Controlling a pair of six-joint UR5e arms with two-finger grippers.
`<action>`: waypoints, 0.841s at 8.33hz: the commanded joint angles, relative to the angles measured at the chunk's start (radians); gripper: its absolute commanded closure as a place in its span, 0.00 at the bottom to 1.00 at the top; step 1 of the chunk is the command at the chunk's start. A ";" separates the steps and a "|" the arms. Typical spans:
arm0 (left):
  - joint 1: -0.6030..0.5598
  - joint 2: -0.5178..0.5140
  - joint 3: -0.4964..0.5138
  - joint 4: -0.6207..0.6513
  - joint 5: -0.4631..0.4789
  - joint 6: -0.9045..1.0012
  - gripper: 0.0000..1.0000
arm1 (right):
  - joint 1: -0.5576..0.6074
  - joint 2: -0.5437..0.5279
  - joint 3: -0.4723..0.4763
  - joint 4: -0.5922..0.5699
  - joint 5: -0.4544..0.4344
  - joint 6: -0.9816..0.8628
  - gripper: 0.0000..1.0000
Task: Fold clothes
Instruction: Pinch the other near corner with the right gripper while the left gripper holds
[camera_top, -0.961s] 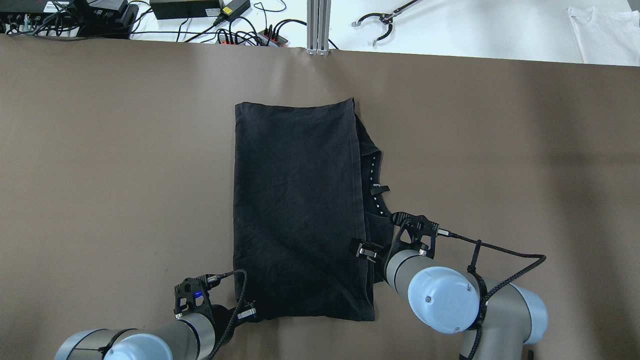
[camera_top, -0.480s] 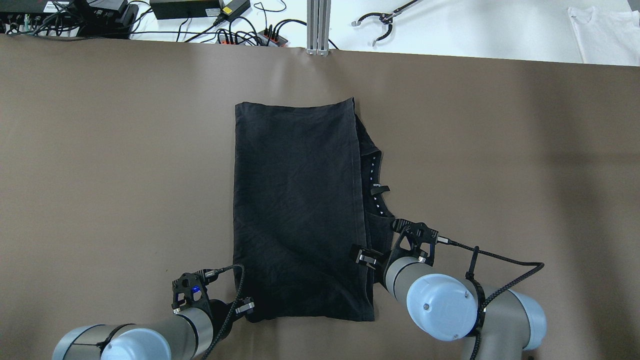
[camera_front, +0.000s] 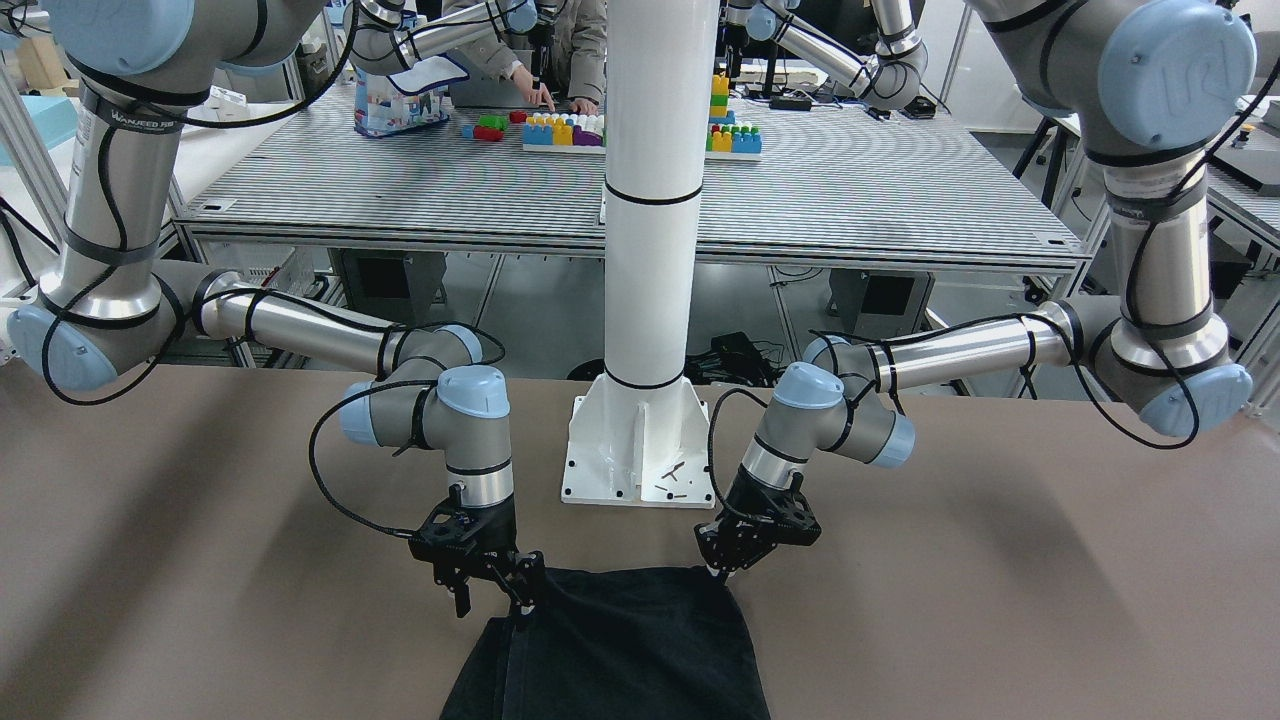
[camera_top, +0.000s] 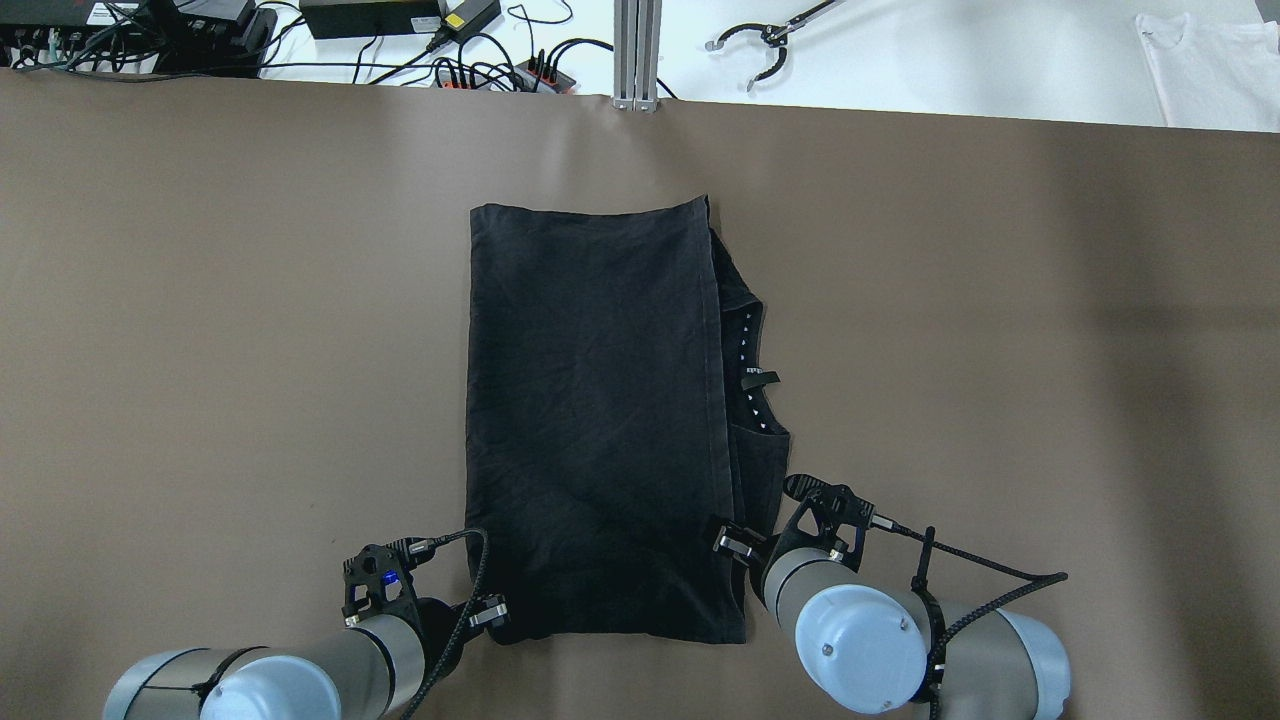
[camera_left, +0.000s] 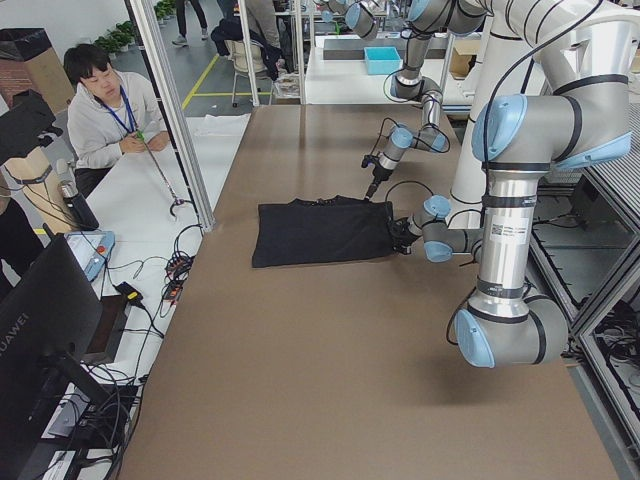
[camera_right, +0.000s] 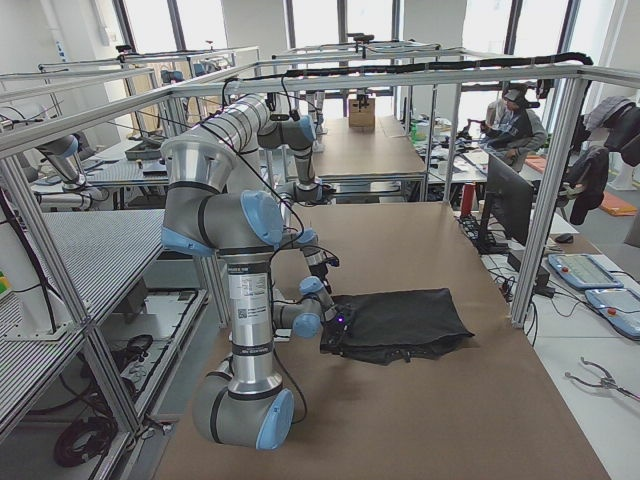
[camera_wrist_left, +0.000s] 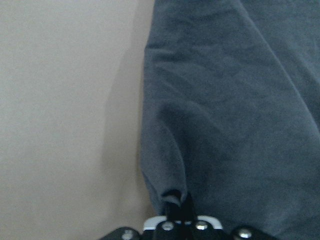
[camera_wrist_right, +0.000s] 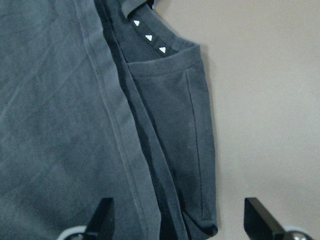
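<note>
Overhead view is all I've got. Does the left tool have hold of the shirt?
Observer: Yes. The left wrist view shows the left tool shut on a pinch of the shirt at its corner.
Operator: And the right one?
Observer: The right wrist view shows the right tool open, its fingers set wide apart on either side of the shirt's edge, gripping nothing.
</note>
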 joint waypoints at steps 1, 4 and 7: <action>0.000 0.000 0.000 0.000 0.001 0.001 1.00 | -0.026 0.016 -0.019 0.000 -0.016 0.110 0.11; 0.001 0.000 0.000 0.000 0.001 0.001 1.00 | -0.029 0.027 -0.054 0.000 -0.039 0.171 0.14; 0.001 0.003 0.000 0.000 0.001 0.001 1.00 | -0.037 0.054 -0.066 0.000 -0.059 0.176 0.32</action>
